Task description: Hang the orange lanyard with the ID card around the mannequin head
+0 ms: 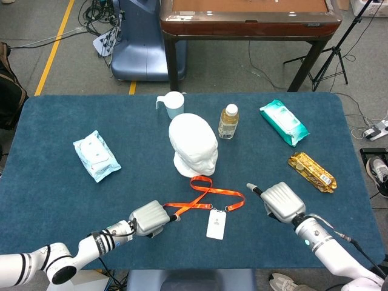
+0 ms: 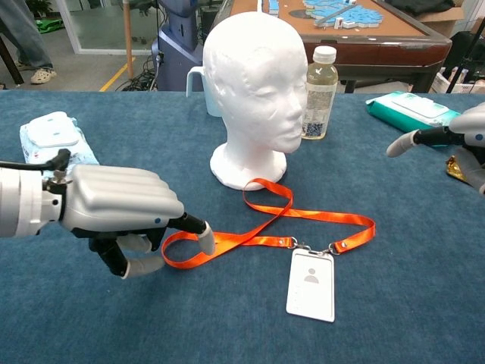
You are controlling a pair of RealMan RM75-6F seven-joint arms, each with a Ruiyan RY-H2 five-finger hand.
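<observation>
Blue felt table (image 1: 54, 200) | left hand (image 2: 125, 208) fingers apart over lanyard (image 2: 265, 231) loop, 7 o'clock from mannequin head (image 2: 254, 83) | we'd pinch strap flat | right hand (image 1: 280, 201) empty, nearly closed.

Ribbed silver hand (image 2: 121, 208), black fingers
</observation>
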